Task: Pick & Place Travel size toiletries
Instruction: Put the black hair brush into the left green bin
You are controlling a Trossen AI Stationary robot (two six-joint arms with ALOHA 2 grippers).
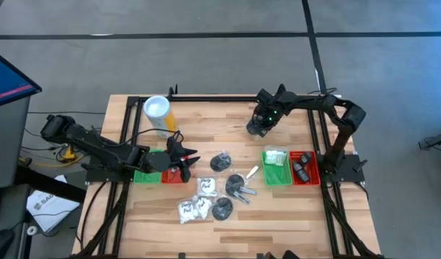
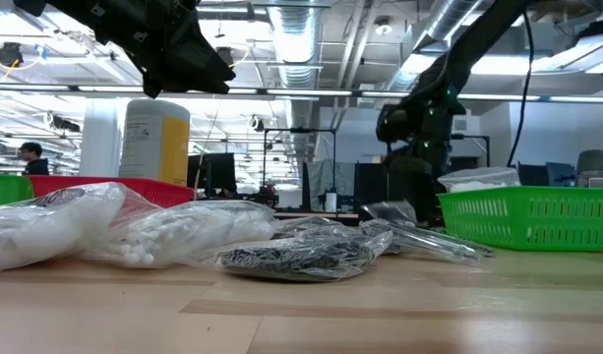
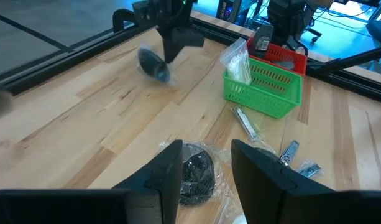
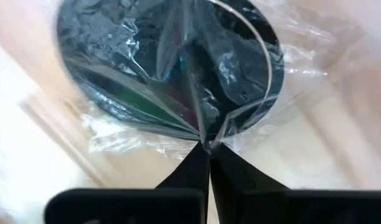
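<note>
Pinching a black disc in a clear bag (image 4: 171,62) with my right gripper (image 4: 207,148) — fingers squeezed tight on the plastic, up at 1 o'clock over the table (image 1: 206,115). My left gripper (image 1: 185,160) hangs open at 9 o'clock beside more bagged discs (image 1: 221,162) and white packets (image 1: 206,186) — those lie mid-table.

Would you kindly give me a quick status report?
Right gripper shut on bagged black disc, lifted above table. Left gripper open by the red basket. Nothing in the way.

The bagged black disc (image 4: 171,68) is blurred and cut off by the frame's edge.
</note>
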